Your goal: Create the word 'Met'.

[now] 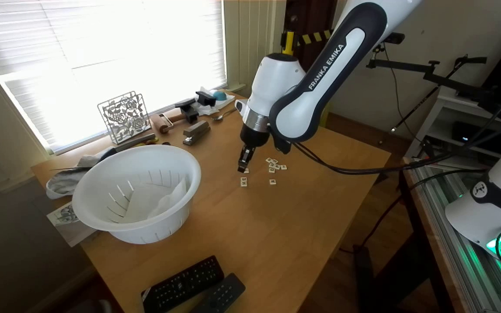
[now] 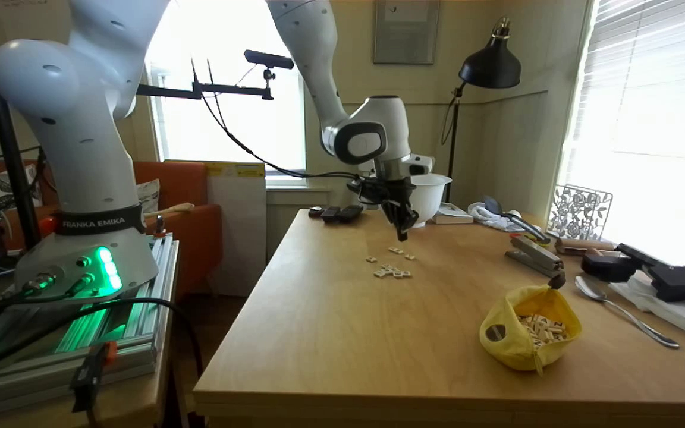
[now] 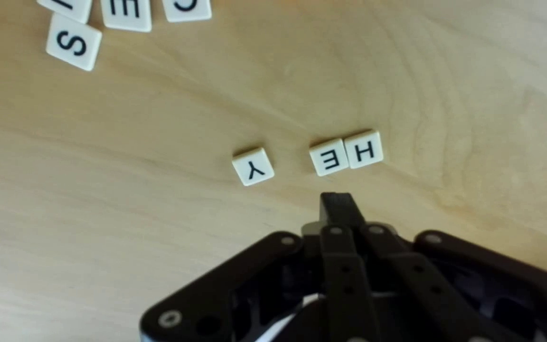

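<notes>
Hovering closed on nothing visible at the wrist view's lower middle, the hand (image 3: 342, 209) faces the mid-frame E tile (image 3: 329, 157) and H tile (image 3: 364, 149), touching, and Y tile (image 3: 253, 166), apart, probably light, stiff and slick, best pinched by opposite edges.

Rounded and white with dark trim (image 1: 372, 13), the arm (image 1: 296, 117) I run from a distance bears "FRANKA EMIKA" lettering (image 1: 326, 67). Black cables (image 1: 350, 171) trail from it, green lights (image 2: 109, 267) glow at its base (image 2: 137, 264), and round screws (image 3: 170, 318) stud my black hand (image 3: 342, 206).
</notes>
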Controlling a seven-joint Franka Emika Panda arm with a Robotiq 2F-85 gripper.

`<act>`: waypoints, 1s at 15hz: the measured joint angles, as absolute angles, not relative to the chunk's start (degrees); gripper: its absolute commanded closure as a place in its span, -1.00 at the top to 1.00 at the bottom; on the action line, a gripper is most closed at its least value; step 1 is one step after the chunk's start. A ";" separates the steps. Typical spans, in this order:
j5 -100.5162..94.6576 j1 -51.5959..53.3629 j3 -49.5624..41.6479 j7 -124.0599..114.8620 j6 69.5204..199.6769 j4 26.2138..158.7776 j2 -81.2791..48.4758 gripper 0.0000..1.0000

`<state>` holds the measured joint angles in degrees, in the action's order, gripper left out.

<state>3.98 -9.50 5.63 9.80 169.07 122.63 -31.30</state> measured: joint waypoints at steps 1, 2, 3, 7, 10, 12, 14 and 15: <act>3.95 -9.77 5.63 10.55 168.31 122.62 -31.12 -1.00; 3.82 -10.03 5.57 11.42 167.75 122.62 -31.01 -1.00; 3.60 -10.32 5.49 12.33 167.33 122.62 -30.95 -1.00; 3.03 -11.93 5.51 17.12 166.72 122.59 -30.95 -1.00; 2.98 -13.68 6.21 20.91 166.72 122.39 -31.10 -1.00; 2.84 -14.37 6.41 22.79 166.66 122.24 -31.24 -1.00; 2.42 -14.83 6.54 24.08 166.27 122.12 -31.40 -1.00; 2.24 -14.97 6.58 24.63 166.04 122.11 -31.49 -1.00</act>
<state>2.24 -14.97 6.58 24.63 166.04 122.11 -31.49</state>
